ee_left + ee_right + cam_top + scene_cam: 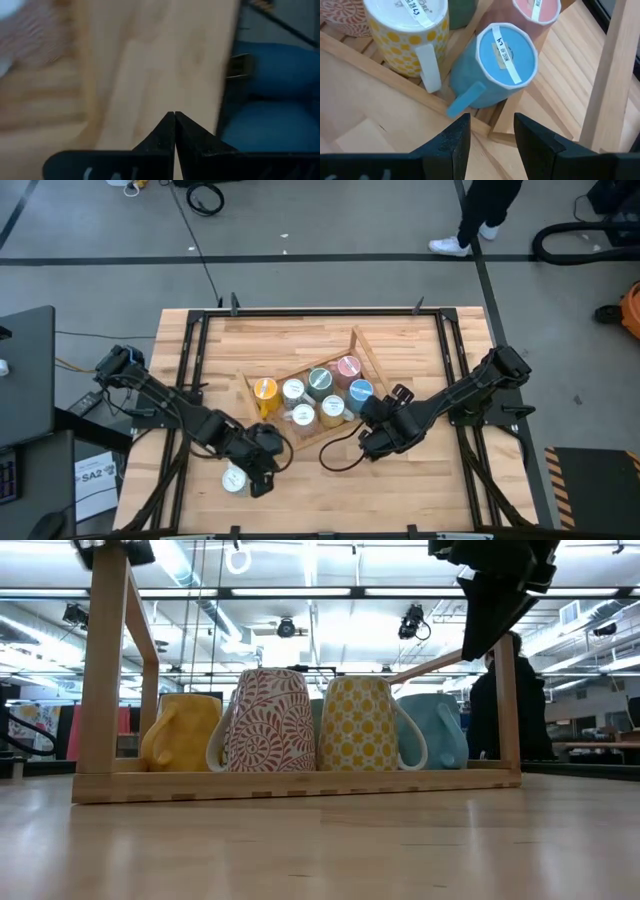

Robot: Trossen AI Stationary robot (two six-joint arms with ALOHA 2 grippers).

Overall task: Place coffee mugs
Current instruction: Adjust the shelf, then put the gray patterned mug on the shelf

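Seven coffee mugs (322, 382) sit upturned in the tray (250, 386) at centre frame; one, we think, lies lower left. Our right gripper (490, 137), spread and empty, could nudge the blue mug (502, 65); left gripper (174, 131) pressed together.

The table (330, 480) is pale wood planks edged by a dark metal frame (470, 380). Around it lies a grey floor (330, 280) crossed by dark lines, with black cables (205, 198) trailing across it. A person (480, 215) in dark trousers and white shoes stands beyond the far edge. A black monitor (25, 375) stands off to one side. From table height, long ceiling lights (300, 595) glow under an open ceiling.
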